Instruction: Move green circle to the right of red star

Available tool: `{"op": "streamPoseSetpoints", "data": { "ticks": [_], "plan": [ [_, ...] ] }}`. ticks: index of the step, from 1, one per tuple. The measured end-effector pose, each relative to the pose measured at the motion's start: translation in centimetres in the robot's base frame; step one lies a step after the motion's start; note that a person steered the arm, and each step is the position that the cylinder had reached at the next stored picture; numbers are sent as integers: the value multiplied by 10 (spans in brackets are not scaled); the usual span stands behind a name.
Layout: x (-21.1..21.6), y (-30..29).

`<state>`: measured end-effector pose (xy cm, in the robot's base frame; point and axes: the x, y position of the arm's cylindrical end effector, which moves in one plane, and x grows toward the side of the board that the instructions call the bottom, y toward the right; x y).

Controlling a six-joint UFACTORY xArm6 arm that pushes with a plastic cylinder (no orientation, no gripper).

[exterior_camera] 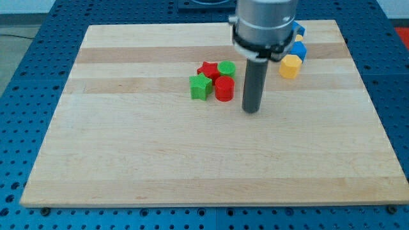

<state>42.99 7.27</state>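
Observation:
The green circle [227, 68] sits on the wooden board just right of the red star [207, 69], touching it. A red round block [224, 89] lies just below the green circle. A green star [200, 87] lies below the red star. My tip [252, 110] rests on the board to the right of and below this cluster, a short gap from the red round block.
A yellow block [290, 66] lies at the view's upper right, with a blue block [299, 50] above it. Another blue block [298, 29] and a yellow one are partly hidden behind the arm's body [265, 25]. The board's edge [211, 204] borders blue pegboard.

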Motion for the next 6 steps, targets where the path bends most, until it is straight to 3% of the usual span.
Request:
{"op": "streamPoseSetpoints", "data": {
  "ticks": [2,3,4,5,6],
  "plan": [
    [-73,-120],
    [-80,-112],
    [-154,-142],
    [-127,-101],
    [-123,2]
  ]
}}
